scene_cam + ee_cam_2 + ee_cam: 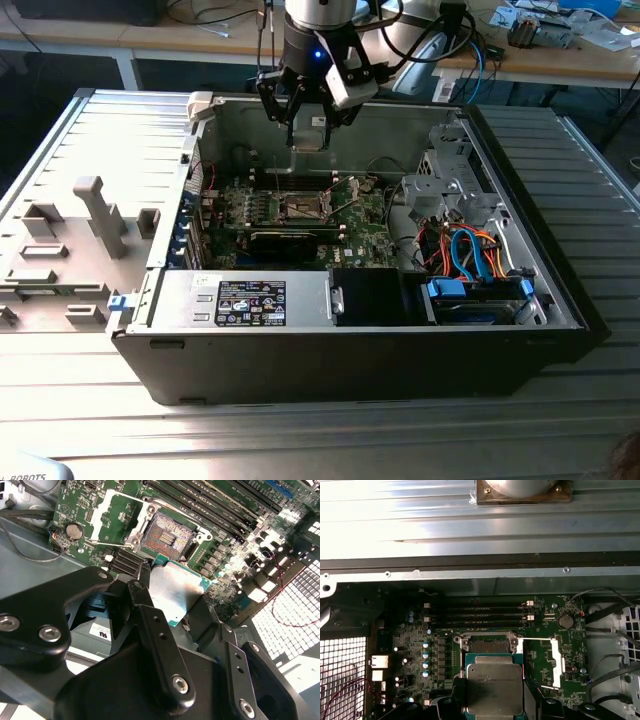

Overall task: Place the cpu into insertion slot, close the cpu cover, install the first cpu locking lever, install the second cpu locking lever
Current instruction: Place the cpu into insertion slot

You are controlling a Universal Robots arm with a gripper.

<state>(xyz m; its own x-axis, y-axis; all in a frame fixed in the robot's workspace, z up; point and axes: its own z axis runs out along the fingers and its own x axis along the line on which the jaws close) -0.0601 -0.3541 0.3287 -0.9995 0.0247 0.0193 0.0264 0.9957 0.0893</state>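
Silver-grey cpu [175, 592] is pinched by its edges in your gripper [172, 599], second wrist view, so the top face is clear. First wrist view: it hangs offset from the insertion slot [487, 647]; cpu cover [556, 662] is swung open, leaving the contacts accessible. Exterior view: gripper is a short way above the board [350, 370], chip not seated.

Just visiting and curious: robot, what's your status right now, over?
Gripper shut on the cpu, above the board. Insertion slot bare, cpu cover open. Way down to the slot looks clear.
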